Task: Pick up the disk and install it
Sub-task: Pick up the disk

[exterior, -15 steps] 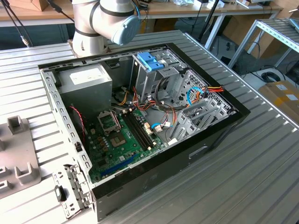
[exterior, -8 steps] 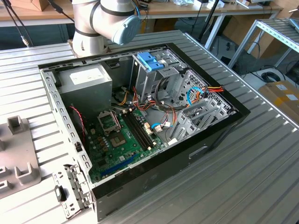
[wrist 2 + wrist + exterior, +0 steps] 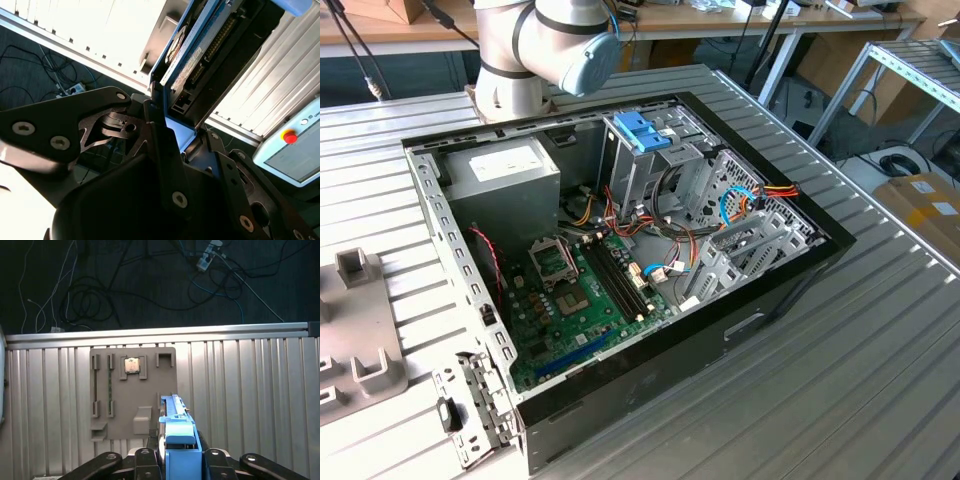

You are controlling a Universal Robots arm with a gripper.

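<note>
Chassis of black sheet metal point(image 3: 650, 365), side panel off, lay flat on the ribbed aluminium table point(image 3: 850, 400) in the exterior view, with the pale grey robot arm point(image 3: 545, 40) standing at its far side. Inside were a large grey power-supply box point(image 3: 505, 180), a green motherboard point(image 3: 575, 310) and a tall metal drive cage topped by a blue plastic handle point(image 3: 642, 130). Loose coloured wiring point(image 3: 750, 195) crowded the space beside the cage. The table on the exterior view's right of the chassis offered open room. A flat grey fixture plate point(image 3: 355, 330) sat at the exterior view's left edge.

The second wrist view supplied the grip itself. The black gripper point(image 3: 182, 132) was clamped on the disk point(image 3: 192, 47), a flat grey-metal hard drive with a white label and a blue plastic carrier frame, with a finger point(image 3: 155, 115) against each side. A pale control pendant with a red button point(image 3: 287, 150) lay by the table's edge.

The first wrist view looked along the held disk point(image 3: 175, 422), edge-on between the fingers of the gripper point(image 3: 177, 457). Beyond it lay the fixture plate point(image 3: 150, 375), carrying a small square processor chip point(image 3: 131, 365) in one recess. Whether the disk's far end touched the plate could not be told. Ribbed table ran open on both sides of the plate and ended at a straight aluminium rail point(image 3: 200, 331), with dark floor and loose cables point(image 3: 100, 290) past it.
</note>
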